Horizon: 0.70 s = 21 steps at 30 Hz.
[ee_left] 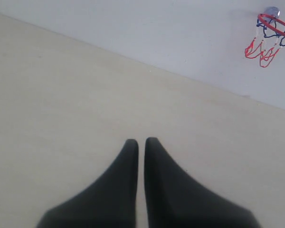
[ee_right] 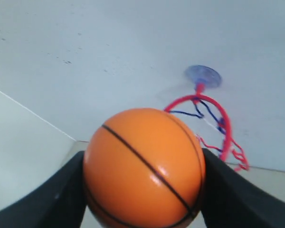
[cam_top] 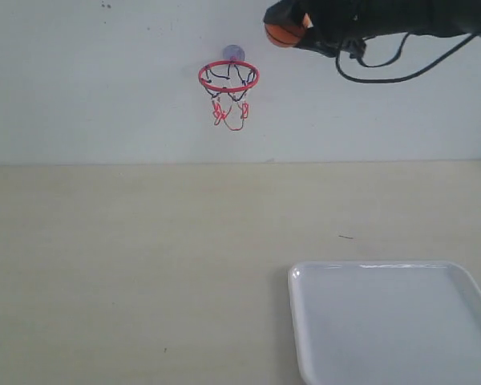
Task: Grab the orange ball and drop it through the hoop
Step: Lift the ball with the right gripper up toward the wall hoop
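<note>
The orange ball [cam_top: 285, 34] with black seams is held high near the wall, in my right gripper [cam_top: 292, 24], which is shut on it. The wrist view shows the orange ball [ee_right: 143, 167] squeezed between the two black fingers [ee_right: 228, 194]. The hoop [cam_top: 228, 77], a red ring with a black-and-red net under a greyish suction cup, hangs on the wall to the left of and slightly below the ball. It also shows as the hoop [ee_right: 213, 118] beyond the ball, and as the hoop [ee_left: 271, 34] far off. My left gripper [ee_left: 141, 142] is shut with nothing in it, over the bare table.
A white tray [cam_top: 305, 321] lies at the table's front right. The beige table [cam_top: 144, 265] meets the pale wall [cam_top: 80, 96] behind it. A black cable [cam_top: 385, 72] loops below the right arm.
</note>
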Available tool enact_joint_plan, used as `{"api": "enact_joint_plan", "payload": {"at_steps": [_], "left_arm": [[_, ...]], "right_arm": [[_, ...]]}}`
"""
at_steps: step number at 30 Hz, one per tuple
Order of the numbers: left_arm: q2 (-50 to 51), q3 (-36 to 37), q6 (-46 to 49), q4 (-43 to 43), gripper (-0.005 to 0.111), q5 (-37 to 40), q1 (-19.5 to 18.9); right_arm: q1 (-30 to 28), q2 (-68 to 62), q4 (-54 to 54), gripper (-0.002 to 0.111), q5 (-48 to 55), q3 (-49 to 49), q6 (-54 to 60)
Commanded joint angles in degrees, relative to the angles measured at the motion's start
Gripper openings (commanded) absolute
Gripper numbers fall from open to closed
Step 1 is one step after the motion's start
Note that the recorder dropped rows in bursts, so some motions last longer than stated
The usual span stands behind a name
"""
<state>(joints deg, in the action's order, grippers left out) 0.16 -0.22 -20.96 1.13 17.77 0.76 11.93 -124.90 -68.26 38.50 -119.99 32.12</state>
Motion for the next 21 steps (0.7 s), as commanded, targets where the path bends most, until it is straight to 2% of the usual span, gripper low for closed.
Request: {"api": "enact_joint_plan", "payload": {"at_steps": [1, 9, 18, 21], "left_arm": [[-0.16, 0.22, 0.07, 0.13, 0.004, -0.21, 0.45], [-0.16, 0.22, 0.07, 0.13, 0.004, -0.21, 0.45], [-0.16, 0.22, 0.07, 0.13, 0.004, -0.21, 0.45], [-0.16, 0.22, 0.07, 0.13, 0.004, -0.21, 0.45]], "right_arm": [[2.77, -6.29, -1.01, 0.000, -0.51, -11.12, -1.85], [5.03, -15.88, -1.20, 0.000, -2.31, -21.40, -3.93], [6.57, -17.52, -1.04, 0.000, -6.89, -21.97, -2.66], [7.19, -17.52, -0.90, 0.006, -8.30, -21.97, -1.42]]}}
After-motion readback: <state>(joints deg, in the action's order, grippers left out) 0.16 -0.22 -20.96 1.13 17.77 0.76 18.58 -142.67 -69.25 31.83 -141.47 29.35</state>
